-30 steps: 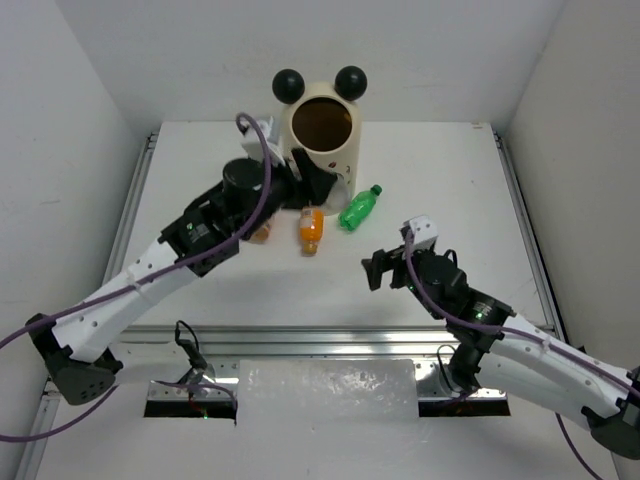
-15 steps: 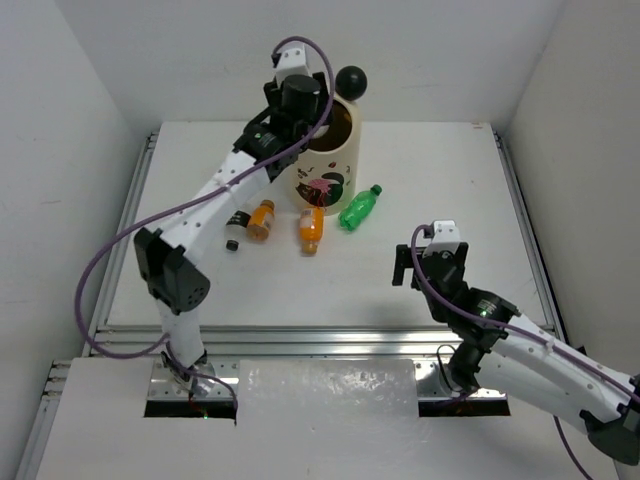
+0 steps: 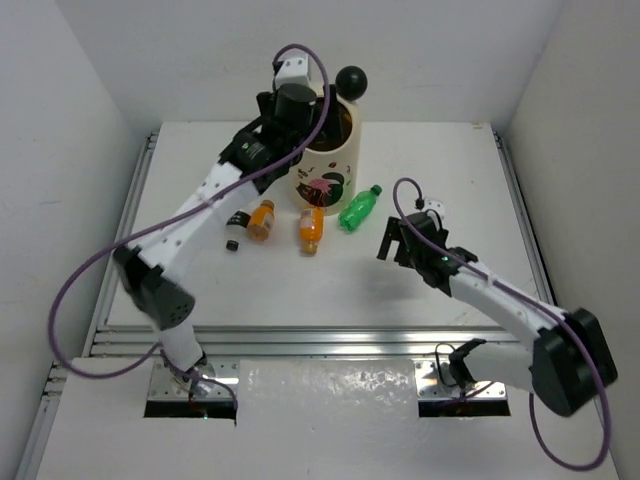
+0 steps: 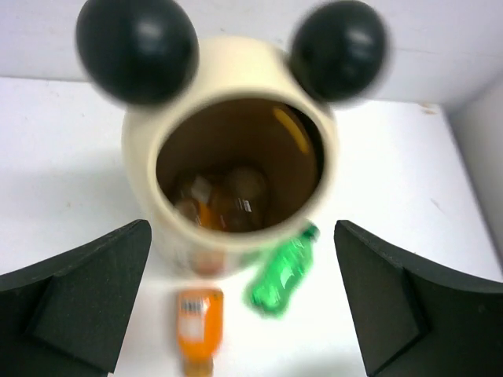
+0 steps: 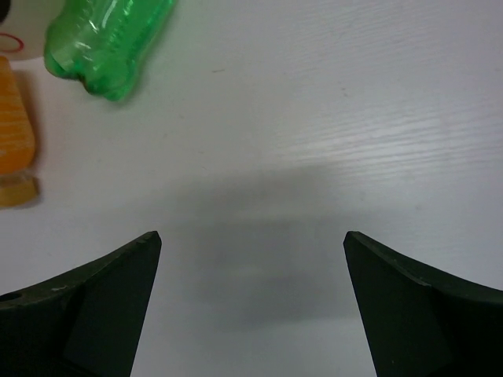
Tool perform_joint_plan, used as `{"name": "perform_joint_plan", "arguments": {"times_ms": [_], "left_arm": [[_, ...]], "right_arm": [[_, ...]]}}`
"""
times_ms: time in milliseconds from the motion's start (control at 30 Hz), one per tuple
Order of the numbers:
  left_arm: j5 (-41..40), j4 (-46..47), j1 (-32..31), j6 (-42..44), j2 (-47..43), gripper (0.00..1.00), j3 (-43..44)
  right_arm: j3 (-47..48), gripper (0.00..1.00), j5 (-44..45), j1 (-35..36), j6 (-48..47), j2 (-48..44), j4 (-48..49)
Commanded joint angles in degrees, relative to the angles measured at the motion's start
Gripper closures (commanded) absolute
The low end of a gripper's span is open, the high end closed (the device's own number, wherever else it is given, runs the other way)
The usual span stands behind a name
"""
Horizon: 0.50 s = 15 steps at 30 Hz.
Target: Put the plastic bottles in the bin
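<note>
Right claw (image 3: 388, 245) has advanced toward green bottle (image 3: 359, 207), jaws apart.

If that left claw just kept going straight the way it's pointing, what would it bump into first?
Probably the bin, since the left gripper aims at its open mouth. It would likely enter and meet the bottles lying inside, though it might clip the near rim; depth is unclear.
</note>
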Motion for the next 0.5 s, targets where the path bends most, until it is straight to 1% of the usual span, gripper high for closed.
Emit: {"name": "perform_joint_plan", "arguments": {"times_ms": [0,33,67,100,133,167,200,233,267,300,333,400,467], "left_arm": [[-2.00,-2.67,-4.72,-1.70,-14.00,0.00,-6.48],[-1.92,-2.16,-5.42,-2.67,-20.81,0.00,-10.63],[-1.31,-0.59,-6.38,-4.07,-24.71,0.00,-15.89],[0.61,0.99,-6.48,-4.69,-28.92,0.00,-26.73],[1.41,3.97,-6.48,-5.57,-36.97,0.00,-31.80],[1.76,4.95,-6.66,-6.80,-40.53,0.00,-36.64],[1.77,5.31,-6.57,-7.42,-43.79,0.00,-43.99],[1.59,4.79,-6.57,-8.99,-49.04,0.00,-46.85],[2.46,4.53,-6.57,-9.18,-51.01,0.00,-51.58],[3.08,3.13,-6.57,-9.18,-52.77,0.00,-53.28],[3.69,2.07,-6.74,-9.70,-54.87,0.00,-54.43],[4.75,-0.21,-6.66,-10.15,-56.38,0.00,-56.53],[4.76,-2.32,-6.66,-10.32,-58.84,0.00,-57.94]], "right_arm": [[7.64,0.01,-2.82,-0.80,9.33,7.98,7.16],[9.92,0.01,-1.94,-1.15,10.56,12.45,7.77],[10.73,0.01,-1.50,-1.24,11.88,14.49,9.69],[13.26,0.01,-0.71,-1.50,12.67,16.51,10.06],[14.76,0.01,0.25,-1.68,13.81,20.36,9.63],[15.91,0.01,0.35,-1.77,14.87,22.06,9.36],[18.53,0.01,0.44,-2.03,15.32,23.73,9.27],[19.78,0.01,0.52,-2.03,15.58,26.87,9.53],[20.92,0.01,-0.52,-2.03,15.67,28.47,9.71],[24.06,0.01,-1.05,-2.21,15.50,30.23,9.71],[25.92,0.01,-1.67,-2.21,14.97,33.90,8.84],[30.65,0.01,-1.85,-2.21,14.27,37.44,7.96],[32.79,0.02,-1.67,-2.21,13.74,41.75,7.78]]}}
